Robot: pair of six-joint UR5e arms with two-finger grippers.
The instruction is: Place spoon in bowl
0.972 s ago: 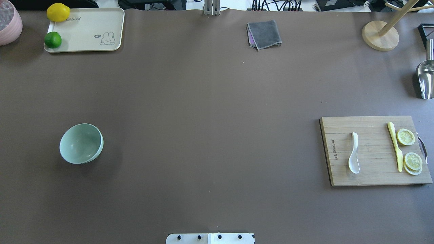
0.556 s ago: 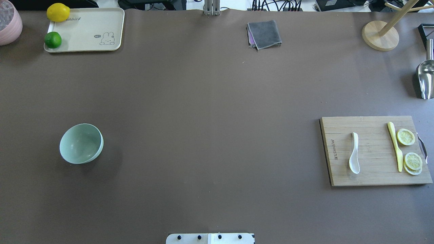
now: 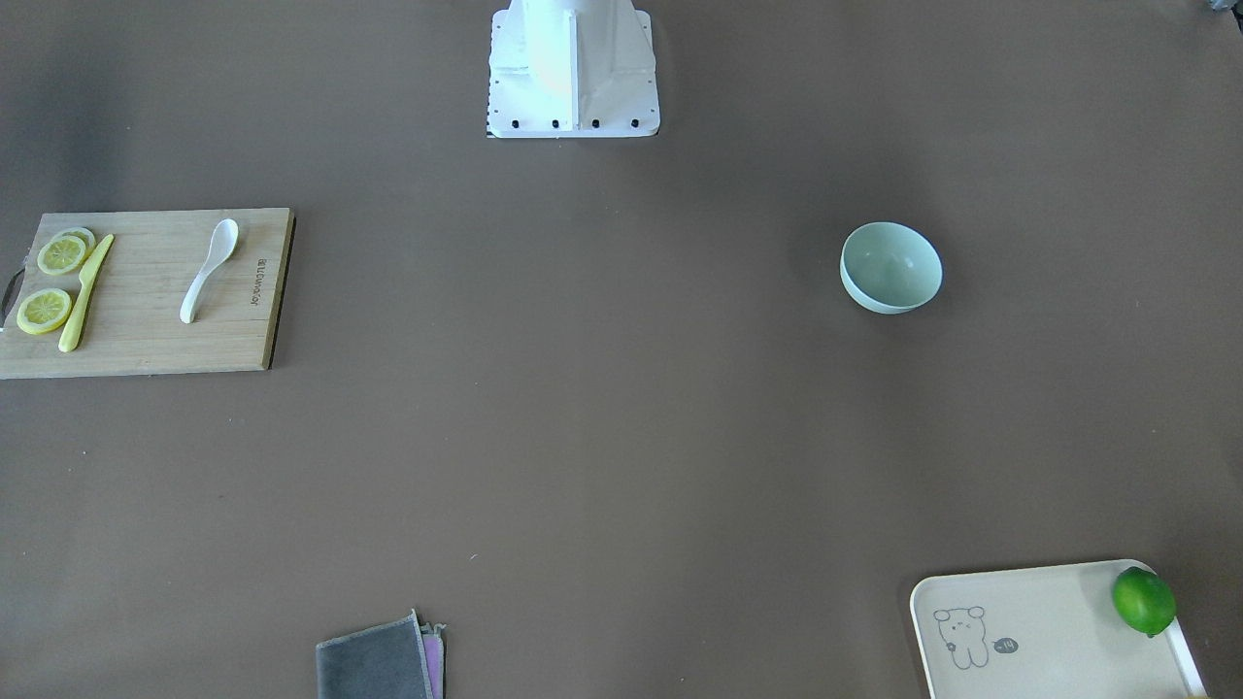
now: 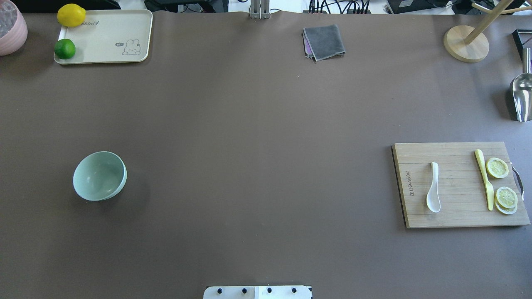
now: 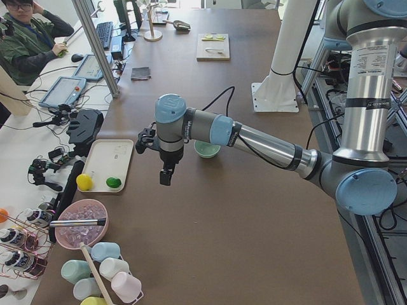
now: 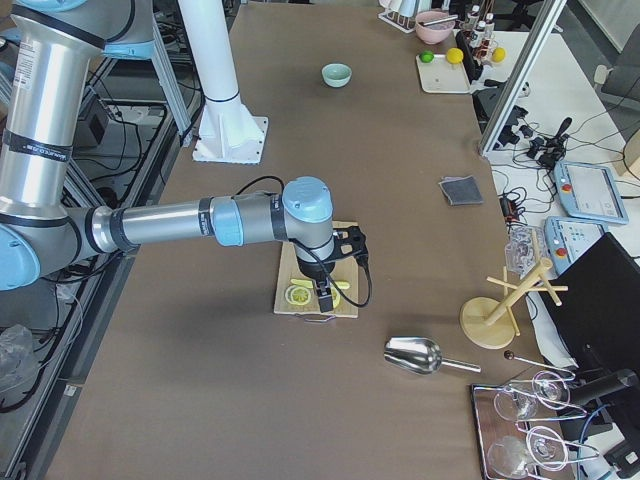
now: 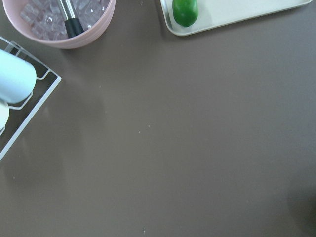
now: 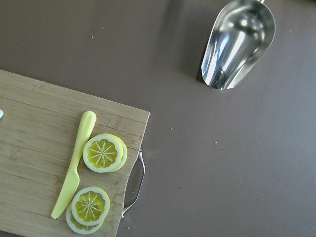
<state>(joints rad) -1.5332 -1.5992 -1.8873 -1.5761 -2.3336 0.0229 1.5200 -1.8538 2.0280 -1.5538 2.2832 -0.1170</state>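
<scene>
Brown bench: spoon lies on cutting board near right edge. Judged light, rigid, glossy-slippery, chippable; I should grip the handle mid-length. Whether my right claw is spread, I cannot tell.

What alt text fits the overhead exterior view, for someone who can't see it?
A white spoon lies on a wooden cutting board at the view's right, beside a yellow knife and lemon slices; the empty mint-green bowl sits apart at the left.
</scene>
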